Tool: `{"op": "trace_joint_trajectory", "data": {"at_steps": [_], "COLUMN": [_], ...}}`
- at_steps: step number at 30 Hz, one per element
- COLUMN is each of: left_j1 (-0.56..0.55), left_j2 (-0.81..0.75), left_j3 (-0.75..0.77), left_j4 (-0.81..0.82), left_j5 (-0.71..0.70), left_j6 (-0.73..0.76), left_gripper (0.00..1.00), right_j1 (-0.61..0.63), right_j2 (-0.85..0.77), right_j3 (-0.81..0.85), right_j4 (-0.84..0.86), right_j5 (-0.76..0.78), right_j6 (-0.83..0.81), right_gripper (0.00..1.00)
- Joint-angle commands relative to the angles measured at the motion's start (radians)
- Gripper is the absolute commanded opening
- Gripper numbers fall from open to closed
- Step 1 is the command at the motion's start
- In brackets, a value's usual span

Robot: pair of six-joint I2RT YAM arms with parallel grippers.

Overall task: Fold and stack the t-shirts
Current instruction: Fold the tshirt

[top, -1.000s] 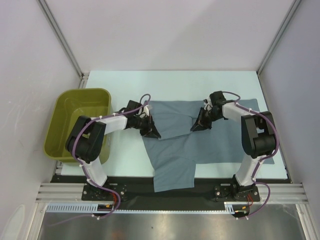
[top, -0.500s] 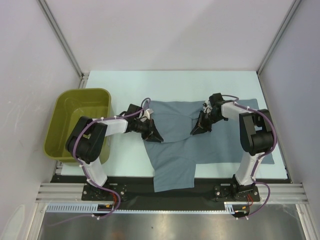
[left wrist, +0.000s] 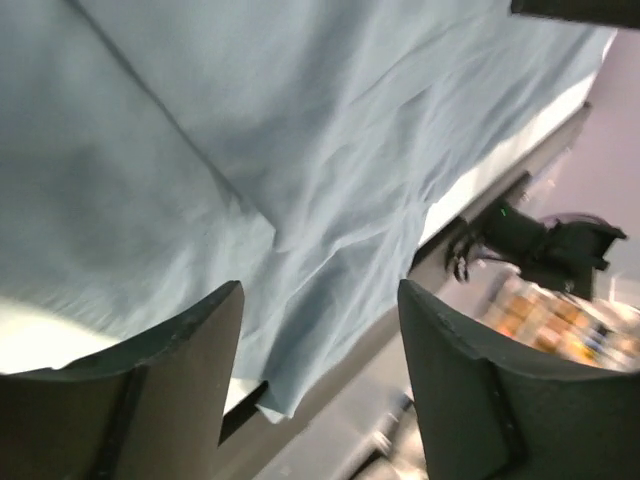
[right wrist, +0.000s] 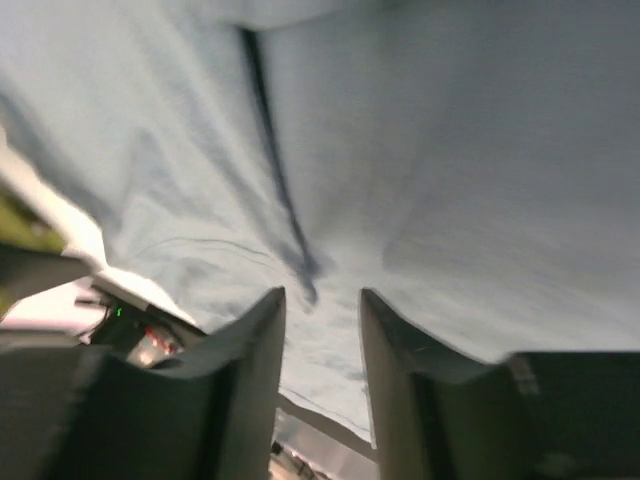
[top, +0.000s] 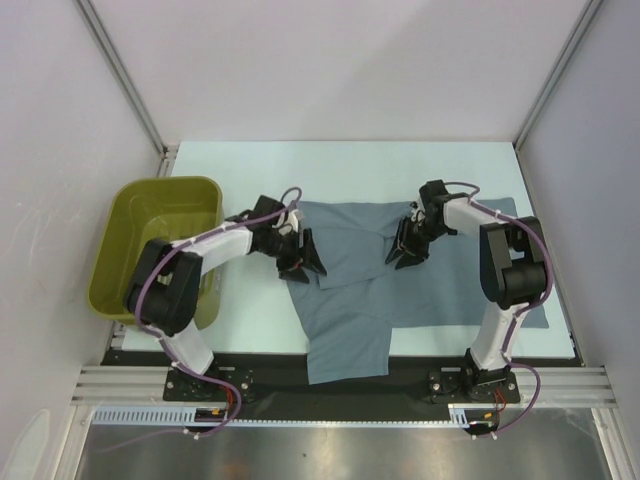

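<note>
Because the slate blue-grey t-shirt [top: 400, 275] is soft, light cotton that sags and creases, take hold at an edge or corner and pinch all layers (a mid-panel pinch would likely only bunch it). It lies partly folded on the pale table [top: 350, 165], with one end draped over the near edge, apart from the olive basket [top: 112, 270]. Only the top view shows you this layout. The wrist views show the jaws: left gripper [top: 300, 262] spread wide, right gripper [top: 405, 250] slightly parted, both over cloth and pinching nothing.
</note>
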Motion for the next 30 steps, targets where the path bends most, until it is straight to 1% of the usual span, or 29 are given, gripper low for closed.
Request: {"op": "trace_joint_trajectory", "data": {"at_steps": [1,2,3,4,5,6,7,8,9,10,11,12,13,14,15,16,19,21,23,25,30], "left_j1": [0.030,0.036,0.053,0.064,0.075,0.104,0.117,0.128,0.145,0.150,0.150,0.150,0.151,0.151,0.153,0.154,0.154,0.158,0.162,0.162,0.165], "left_j2": [-0.147,-0.158,-0.167,-0.169,-0.158,-0.141,-0.121,-0.059,-0.023,0.024,0.066,0.154,0.193,0.231,0.303,0.327,0.397,0.414,0.448,0.463,0.508], "left_j3": [0.151,0.191,0.211,0.229,0.261,0.278,0.300,0.350,0.387,0.431,0.520,0.566,0.606,0.680,0.717,0.740,0.791,0.791,0.829,0.843,0.886], "left_j4": [-0.224,-0.239,-0.238,-0.226,-0.176,-0.151,-0.132,-0.093,-0.089,-0.091,-0.094,-0.095,-0.095,-0.106,-0.115,-0.115,-0.115,-0.094,-0.117,-0.122,-0.131], "left_j5": [-0.166,-0.193,-0.255,-0.274,-0.286,-0.294,-0.299,-0.300,-0.300,-0.331,-0.332,-0.337,-0.369,-0.374,-0.381,-0.395,-0.421,-0.429,-0.447,-0.458,-0.448], "left_j6": [0.174,0.191,0.197,0.203,0.215,0.218,0.226,0.238,0.252,0.285,0.312,0.335,0.356,0.388,0.404,0.415,0.456,0.458,0.447,0.447,0.444], "left_gripper": [0.70,0.73,0.81,0.83,0.85,0.86,0.86,0.86,0.85,0.84,0.83,0.82,0.75,0.70,0.66,0.63,0.65,0.68,0.70,0.75,0.77], "right_j1": [-0.032,-0.038,-0.045,-0.067,-0.078,-0.094,-0.130,-0.151,-0.171,-0.185,-0.225,-0.239,-0.257,-0.271,-0.297,-0.306,-0.342,-0.368,-0.418,-0.461,-0.483], "right_j2": [-0.101,-0.115,-0.136,-0.145,-0.153,-0.159,-0.161,-0.161,-0.155,-0.141,-0.130,-0.120,-0.091,-0.080,-0.069,-0.060,-0.027,-0.014,0.006,0.031,0.114], "right_j3": [0.061,0.067,0.084,0.088,0.093,0.097,0.101,0.104,0.108,0.130,0.140,0.157,0.173,0.209,0.226,0.240,0.303,0.335,0.352,0.384,0.482], "right_j4": [-0.043,-0.041,-0.035,-0.025,-0.012,0.020,0.043,0.066,0.099,0.112,0.121,0.136,0.143,0.143,0.138,0.143,0.137,0.127,0.130,0.130,0.080], "right_j5": [0.177,0.268,0.312,0.344,0.387,0.404,0.415,0.416,0.420,0.432,0.432,0.424,0.401,0.401,0.400,0.397,0.389,0.430,0.455,0.456,0.501], "right_j6": [0.010,0.032,0.042,0.053,0.071,0.083,0.097,0.109,0.135,0.145,0.152,0.161,0.174,0.181,0.185,0.185,0.162,0.142,0.120,0.105,0.053], "right_gripper": [0.43,0.48,0.50,0.54,0.58,0.59,0.60,0.61,0.61,0.61,0.61,0.61,0.61,0.60,0.60,0.60,0.60,0.60,0.60,0.60,0.61]}}
